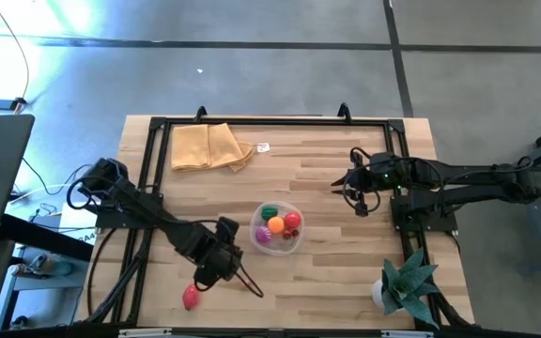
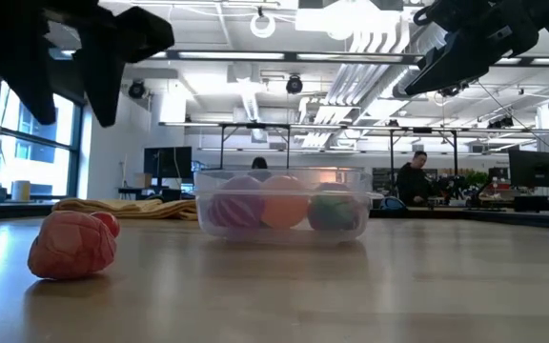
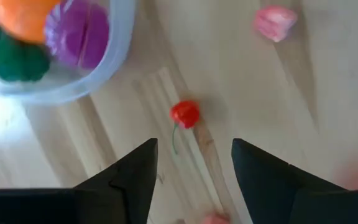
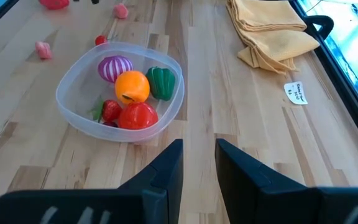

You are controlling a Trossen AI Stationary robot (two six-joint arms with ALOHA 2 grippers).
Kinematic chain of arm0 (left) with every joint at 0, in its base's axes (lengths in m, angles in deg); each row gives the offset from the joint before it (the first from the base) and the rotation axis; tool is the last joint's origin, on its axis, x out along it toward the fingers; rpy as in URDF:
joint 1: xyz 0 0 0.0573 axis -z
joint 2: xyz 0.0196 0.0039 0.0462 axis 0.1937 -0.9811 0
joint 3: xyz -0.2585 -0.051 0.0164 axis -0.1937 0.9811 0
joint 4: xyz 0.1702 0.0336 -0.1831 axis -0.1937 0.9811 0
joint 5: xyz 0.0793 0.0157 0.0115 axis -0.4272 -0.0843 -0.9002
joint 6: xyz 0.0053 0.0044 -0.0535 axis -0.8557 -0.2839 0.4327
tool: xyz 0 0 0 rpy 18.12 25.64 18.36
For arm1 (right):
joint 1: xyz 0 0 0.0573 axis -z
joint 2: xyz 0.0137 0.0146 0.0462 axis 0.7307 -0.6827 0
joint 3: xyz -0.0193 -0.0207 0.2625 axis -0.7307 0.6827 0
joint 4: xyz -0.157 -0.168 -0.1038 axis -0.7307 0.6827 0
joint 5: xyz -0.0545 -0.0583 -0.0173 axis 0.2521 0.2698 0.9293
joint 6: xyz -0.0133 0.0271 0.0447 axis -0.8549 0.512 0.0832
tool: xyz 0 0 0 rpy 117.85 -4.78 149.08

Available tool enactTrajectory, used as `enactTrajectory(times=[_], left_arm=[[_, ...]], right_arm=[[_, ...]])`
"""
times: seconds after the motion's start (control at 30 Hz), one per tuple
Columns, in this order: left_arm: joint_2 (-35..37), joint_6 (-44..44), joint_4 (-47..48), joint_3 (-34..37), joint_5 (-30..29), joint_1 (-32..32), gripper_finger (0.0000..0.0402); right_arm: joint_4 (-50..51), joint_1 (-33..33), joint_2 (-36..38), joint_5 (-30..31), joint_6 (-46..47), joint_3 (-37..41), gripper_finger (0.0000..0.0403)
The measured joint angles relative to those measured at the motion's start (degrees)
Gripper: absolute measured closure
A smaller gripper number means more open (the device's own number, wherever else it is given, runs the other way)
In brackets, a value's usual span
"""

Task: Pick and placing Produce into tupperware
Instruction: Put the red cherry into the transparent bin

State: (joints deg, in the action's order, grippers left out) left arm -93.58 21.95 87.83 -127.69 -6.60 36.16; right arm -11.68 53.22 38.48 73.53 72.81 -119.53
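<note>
Round clear tupperware (image 1: 277,228) near mid-table, already holding purple onion (image 4: 114,66), orange (image 4: 132,86), green pepper (image 4: 161,82), tomato (image 4: 137,116) and strawberry (image 4: 109,110). Just beside the tub, left gripper (image 3: 194,168) poised above small red cherry (image 3: 185,114), fingers apart with the cherry ahead of the gap, likely lined up for a pick. Beyond the cherry from the tub, pink toy (image 3: 275,22) loose on the wood. Well away from the tub, right gripper (image 4: 197,162) waiting, fingers narrow, holding nothing
</note>
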Motion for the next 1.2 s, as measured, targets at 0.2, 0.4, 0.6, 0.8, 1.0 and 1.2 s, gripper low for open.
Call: enactTrajectory(times=[0.2, 0.4, 0.6, 0.8, 1.0, 1.2], left_arm=[[0.00, -4.42, -5.07, 3.78, 0.57, -0.26, 0.0224], [-0.04, -7.10, -10.75, 7.15, 3.25, -2.45, 0.0235], [-0.09, -8.58, -13.19, 8.15, 3.28, -4.91, 0.0243], [-2.20, -9.72, -14.67, 8.22, 5.43, -5.53, 0.0248], [-3.75, -10.17, -15.41, 8.22, 5.99, -5.53, 0.0248], [-3.76, -10.16, -15.19, 8.22, 6.01, -5.53, 0.0248]], right_arm=[[-0.05, 0.00, 0.02, 0.01, 0.00, 0.00, 0.0320], [-0.03, -0.02, 0.02, 0.00, 0.00, 0.00, 0.0320], [-0.02, 0.00, 0.01, 0.00, 0.01, 0.00, 0.0320], [-0.03, 0.01, 0.01, 0.02, 0.00, 0.00, 0.0320], [-0.10, -0.01, 0.01, 0.01, 0.01, 0.00, 0.0320], [-0.03, -0.01, 0.00, 0.02, 0.00, 0.00, 0.0320]])
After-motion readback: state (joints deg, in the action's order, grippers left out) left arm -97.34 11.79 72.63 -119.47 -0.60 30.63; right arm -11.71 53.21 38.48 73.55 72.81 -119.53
